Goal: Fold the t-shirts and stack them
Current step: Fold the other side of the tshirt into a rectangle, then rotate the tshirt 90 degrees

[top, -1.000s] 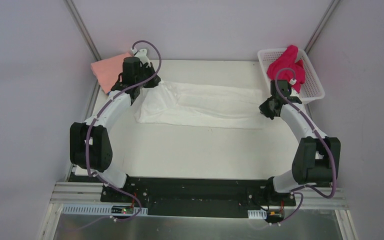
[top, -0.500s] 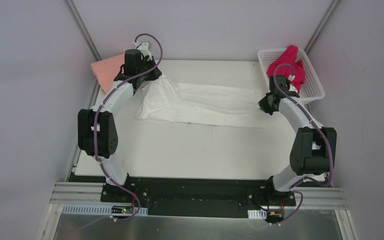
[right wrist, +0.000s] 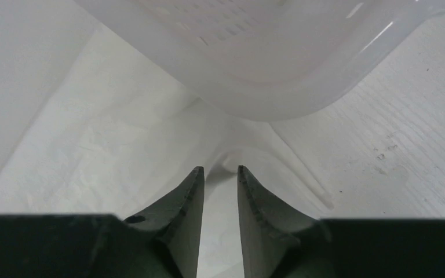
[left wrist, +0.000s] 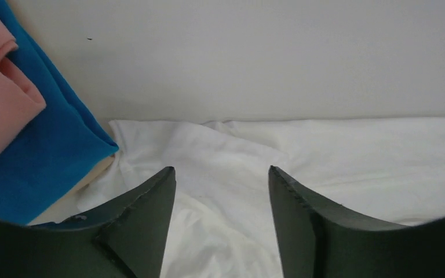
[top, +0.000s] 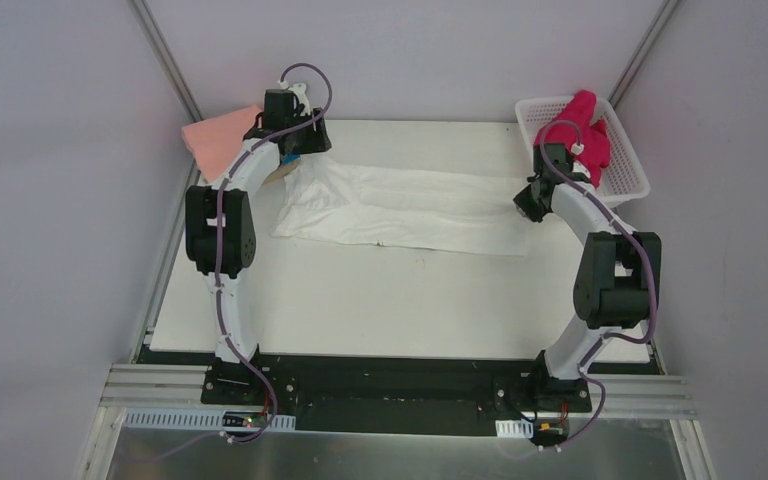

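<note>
Both arms reach to the far side of the table (top: 360,300): the left arm (top: 222,215) ends at the left end of the white t-shirt (top: 410,205), its left gripper (left wrist: 221,171) spread open over the cloth. The right arm (top: 600,250) ends at the right end, its right gripper (right wrist: 219,169) opening over a raised fold just beside the basket (top: 632,175). The left wrist view reveals a blue t-shirt (left wrist: 46,156) under the salmon-pink t-shirt (top: 218,140) at the far left, and only the top view shows the magenta t-shirt (top: 578,128) heaped in the basket. The white t-shirt lies as a long, wrinkled band running left to right across the far half of the table.
</note>
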{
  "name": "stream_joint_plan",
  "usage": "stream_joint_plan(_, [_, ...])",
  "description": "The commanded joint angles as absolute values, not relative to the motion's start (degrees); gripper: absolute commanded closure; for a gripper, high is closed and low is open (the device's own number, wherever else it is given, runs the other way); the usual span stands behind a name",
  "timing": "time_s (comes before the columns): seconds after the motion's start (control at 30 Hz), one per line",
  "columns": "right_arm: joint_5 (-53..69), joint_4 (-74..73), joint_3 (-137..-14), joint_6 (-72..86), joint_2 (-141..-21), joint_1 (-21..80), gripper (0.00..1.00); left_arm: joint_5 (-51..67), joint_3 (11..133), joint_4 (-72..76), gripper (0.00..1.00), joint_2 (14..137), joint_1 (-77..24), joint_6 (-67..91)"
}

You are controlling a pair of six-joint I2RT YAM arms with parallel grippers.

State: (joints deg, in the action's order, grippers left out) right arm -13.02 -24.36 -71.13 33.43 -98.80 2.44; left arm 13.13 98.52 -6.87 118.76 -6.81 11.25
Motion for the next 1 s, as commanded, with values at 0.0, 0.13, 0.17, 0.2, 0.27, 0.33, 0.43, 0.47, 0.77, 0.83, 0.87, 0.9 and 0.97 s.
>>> stream_joint_plan(0.0, [-13.59, -23.97, -74.45, 31.95, -97.52, 2.11, 0.55, 8.62, 108.05, -13.92, 0.31, 122.14, -5.97, 10.81])
stream_joint_plan(0.13, [-9.42, -23.97, -72.79, 30.75, -94.24, 2.73, 0.26, 9.35, 109.43, -16.12, 0.02, 120.12, -5.97, 12.71])
stream_joint_plan(0.17, [-8.88, -24.47, -72.3, 30.64, -93.46, 3.03, 0.2, 9.72, 108.73, -16.17, 0.01, 119.09, -5.98, 13.17])
stream_joint_plan(0.2, [-8.47, -24.79, -71.64, 30.38, -92.64, 3.46, 0.16, 9.87, 107.67, -16.13, 0.01, 117.9, -6.06, 14.07])
stream_joint_plan(0.27, [-8.09, -25.36, -70.37, 29.65, -91.1, 4.68, 0.08, 10.09, 105.22, -16.26, 0.01, 115.6, -6.06, 15.48])
stream_joint_plan(0.33, [-8.05, -25.36, -69.19, 28.77, -89.83, 6.1, 0.02, 11.07, 102.05, -16.48, 0.01, 113.07, -6.15, 17.38])
stream_joint_plan(0.43, [-6.4, -23.75, -67.66, 28.09, -89.48, 7.91, 0.01, 14.02, 95.8, -16.36, 0.0, 109.6, -6.85, 20.46])
stream_joint_plan(0.47, [-5.44, -23.44, -67.75, 27.94, -90.07, 8.37, 0.0, 15.49, 94.77, -16.14, 0.0, 108.95, -7.14, 20.85])
stream_joint_plan(0.77, [-2.64, -21.15, -73.46, 23.18, -101.45, 11.49, 0.01, 16.9, 96.8, -16.0, 0.0, 117.81, -11.25, 24.08])
stream_joint_plan(0.83, [-3.99, -21.27, -76.09, 20.71, -105.2, 11.5, 0.01, 18.05, 99.31, -16.05, 0.0, 121.36, -11.17, 24.61])
stream_joint_plan(0.87, [-4.71, -21.64, -77.45, 19.83, -106.69, 11.51, 0.0, 18.7, 100.57, -16.0, 0.0, 122.86, -11.16, 24.87])
stream_joint_plan(0.9, [-5.1, -21.94, -78.57, 19.24, -108.04, 11.48, 0.01, 18.99, 101.81, -16.04, 0.0, 124.64, -11.18, 25.46])
stream_joint_plan(0.97, [-4.39, -22.83, -79.75, 19.35, -109.76, 11.5, 0.01, 18.65, 104.14, -15.99, 0.0, 127.74, -11.19, 26.02])
